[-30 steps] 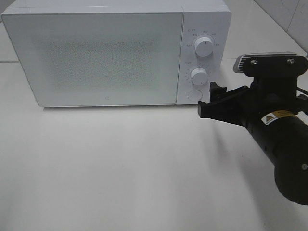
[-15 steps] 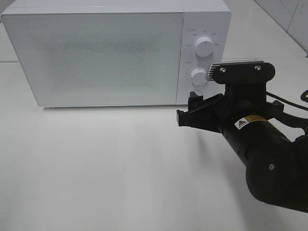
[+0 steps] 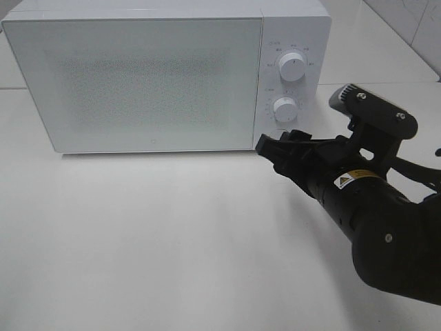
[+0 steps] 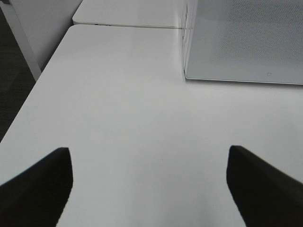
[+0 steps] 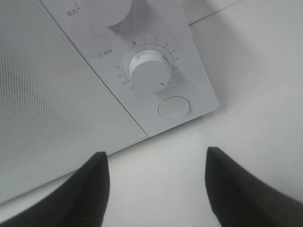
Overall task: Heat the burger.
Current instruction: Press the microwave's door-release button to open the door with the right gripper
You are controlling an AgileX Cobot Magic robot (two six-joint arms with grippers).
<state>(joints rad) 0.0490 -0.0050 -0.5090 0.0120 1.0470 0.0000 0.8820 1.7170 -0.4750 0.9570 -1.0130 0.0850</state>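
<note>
Centre-right, the right pincer (image 3: 275,146), jaws apart, aims at the closed microwave's (image 3: 138,76) round button (image 5: 174,107), apparently to press it; the burger is nowhere in view. The left pincer (image 4: 149,156) hangs spread wide.

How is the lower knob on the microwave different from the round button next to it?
The lower white round knob stands out from the white control panel; the round white button lies nearly flat. The knob has printed numbers ringed around it and a small mark on its edge; the button has neither. Both are white, round and set in that panel.
</note>
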